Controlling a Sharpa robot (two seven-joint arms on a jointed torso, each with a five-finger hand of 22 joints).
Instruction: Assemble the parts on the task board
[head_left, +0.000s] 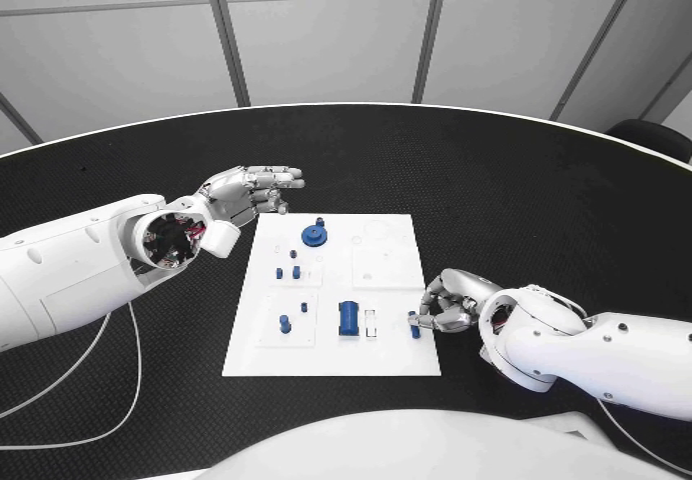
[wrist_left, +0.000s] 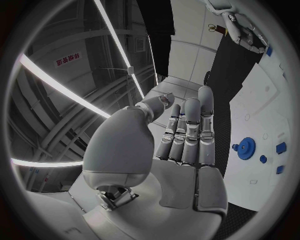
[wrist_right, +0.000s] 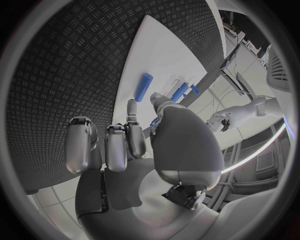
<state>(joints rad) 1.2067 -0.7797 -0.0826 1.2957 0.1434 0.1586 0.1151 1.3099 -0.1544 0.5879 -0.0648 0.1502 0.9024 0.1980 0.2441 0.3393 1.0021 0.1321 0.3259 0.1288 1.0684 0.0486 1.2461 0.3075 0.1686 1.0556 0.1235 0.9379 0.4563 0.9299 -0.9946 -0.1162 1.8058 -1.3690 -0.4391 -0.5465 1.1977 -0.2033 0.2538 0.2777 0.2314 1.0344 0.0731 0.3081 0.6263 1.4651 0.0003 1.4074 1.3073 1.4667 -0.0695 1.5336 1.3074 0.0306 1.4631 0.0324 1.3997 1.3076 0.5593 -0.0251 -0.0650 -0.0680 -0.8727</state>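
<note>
We see a big round black table (head_left: 476, 170) with a bumpy top, pale grey wall panels (head_left: 332, 50) behind it, thin white cables (head_left: 123, 395) lying on the table near its edge

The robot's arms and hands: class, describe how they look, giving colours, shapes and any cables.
Both arms are smooth, rounded white shells. The left arm ends in a round open wrist showing dark inner parts, and thin white cables trail from it across the table. The left hand and right hand are silver metal, with segmented fingers and darker joints.
</note>
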